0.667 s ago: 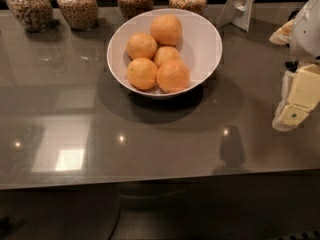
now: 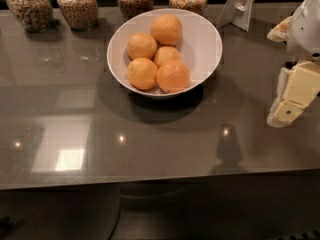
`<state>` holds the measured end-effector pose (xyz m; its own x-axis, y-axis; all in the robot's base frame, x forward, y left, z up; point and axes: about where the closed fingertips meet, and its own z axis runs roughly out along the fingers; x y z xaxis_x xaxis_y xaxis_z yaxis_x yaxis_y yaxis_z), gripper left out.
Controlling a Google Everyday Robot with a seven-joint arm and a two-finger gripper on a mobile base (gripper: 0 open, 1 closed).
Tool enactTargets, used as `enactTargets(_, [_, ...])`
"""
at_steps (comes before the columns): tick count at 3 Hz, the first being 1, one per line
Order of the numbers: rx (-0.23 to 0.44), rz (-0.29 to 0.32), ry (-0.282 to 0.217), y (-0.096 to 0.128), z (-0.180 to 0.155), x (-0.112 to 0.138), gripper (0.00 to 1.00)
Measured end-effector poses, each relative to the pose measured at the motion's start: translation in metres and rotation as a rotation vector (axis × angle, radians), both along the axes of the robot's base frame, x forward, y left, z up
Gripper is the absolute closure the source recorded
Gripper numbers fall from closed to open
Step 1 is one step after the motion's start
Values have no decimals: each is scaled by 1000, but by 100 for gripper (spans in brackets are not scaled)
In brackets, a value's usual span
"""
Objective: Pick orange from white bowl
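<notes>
The white bowl [image 2: 205, 39] stands on the dark grey counter at the back centre and holds five oranges. The orange [image 2: 173, 76], the largest and slightly oval, lies at the bowl's front right, touching two of the smaller ones: front left [image 2: 142, 73] and middle. The other small ones lie at the back left and the back. My gripper [image 2: 286, 109] hangs at the right edge of the camera view, pointing down, well above the counter. It is well to the right of the bowl and empty.
Several glass jars of grain [image 2: 77, 6] line the back edge of the counter. A white card stand [image 2: 240, 6] is at the back right. The counter's front edge [image 2: 150, 180] runs across the lower part of the view.
The gripper has shifted very slightly to the left. The bowl and the oranges have not moved.
</notes>
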<state>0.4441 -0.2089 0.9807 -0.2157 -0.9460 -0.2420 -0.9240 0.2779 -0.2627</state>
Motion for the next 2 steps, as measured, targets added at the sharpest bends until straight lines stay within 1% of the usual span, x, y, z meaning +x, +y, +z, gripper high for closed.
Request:
enactTargets(1, [90,8,-41,36,1,25,0])
enactTargets(2, [180,1,-46,83,0,57,0])
